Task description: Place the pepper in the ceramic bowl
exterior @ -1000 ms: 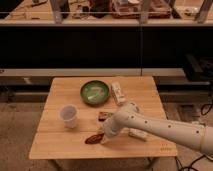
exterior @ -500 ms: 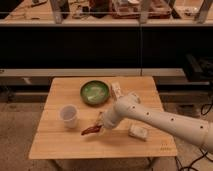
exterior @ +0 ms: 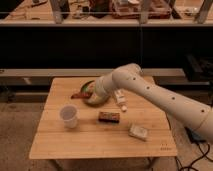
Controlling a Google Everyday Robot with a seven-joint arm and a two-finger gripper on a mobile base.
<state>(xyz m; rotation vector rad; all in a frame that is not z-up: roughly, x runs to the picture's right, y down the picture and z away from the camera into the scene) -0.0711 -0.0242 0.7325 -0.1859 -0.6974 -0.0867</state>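
My gripper [exterior: 90,93] is at the end of the white arm that reaches in from the right. It is shut on the pepper [exterior: 78,95], a small dark red piece that sticks out to its left, held above the table. The gripper hangs over the left side of the green ceramic bowl [exterior: 95,102], which is mostly hidden behind it. Only parts of the bowl's rim show. The pepper's tip is at or just beyond the bowl's left rim.
A translucent white cup [exterior: 68,116] stands at the front left of the wooden table [exterior: 100,142]. A flat brown bar [exterior: 108,117] lies in the middle. A white packet [exterior: 138,131] lies front right. A white tube [exterior: 120,98] lies right of the bowl.
The gripper lifted the pepper off the table in front of the bowl and carried it back to the bowl's left side. The brown bar, hidden before, now shows.
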